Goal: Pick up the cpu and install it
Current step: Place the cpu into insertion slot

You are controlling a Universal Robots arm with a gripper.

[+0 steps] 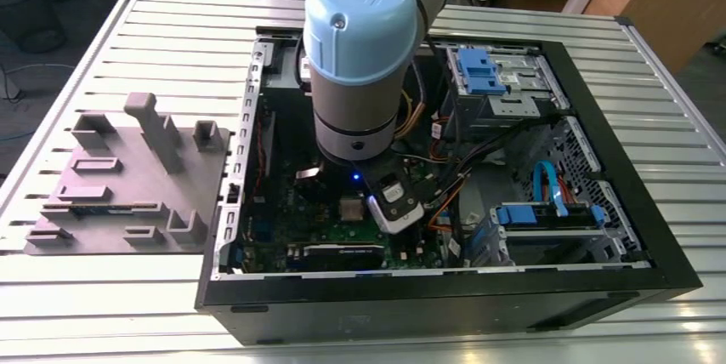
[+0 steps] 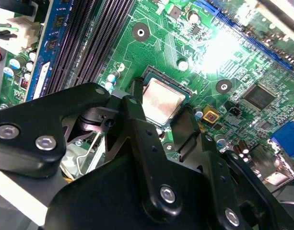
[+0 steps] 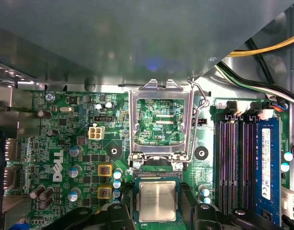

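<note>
The cpu [image 3: 157,201], a small square chip with a pale silver top, lies flat in the socket on the green circuit board [image 3: 70,139]. My gripper [image 3: 157,214] hangs right over it, one black finger [image 3: 122,214] on either side. The jaws are closed on the chip's edges. In the second wrist view the cpu [image 2: 161,100] sits between the same fingers [image 2: 135,103]. In the exterior view the cpu [image 1: 352,208] shows as a pale square under the arm's wrist.
The socket's metal load plate [image 3: 161,91] stands raised, with its wire lever [image 3: 198,124] swung up beside it. Long black memory slots [image 3: 235,163] run close by. The open computer case [image 1: 635,270] holds cables and blue drive bays [image 1: 485,71]. A grey fixture block [image 1: 125,177] lies on the exterior view's left.
</note>
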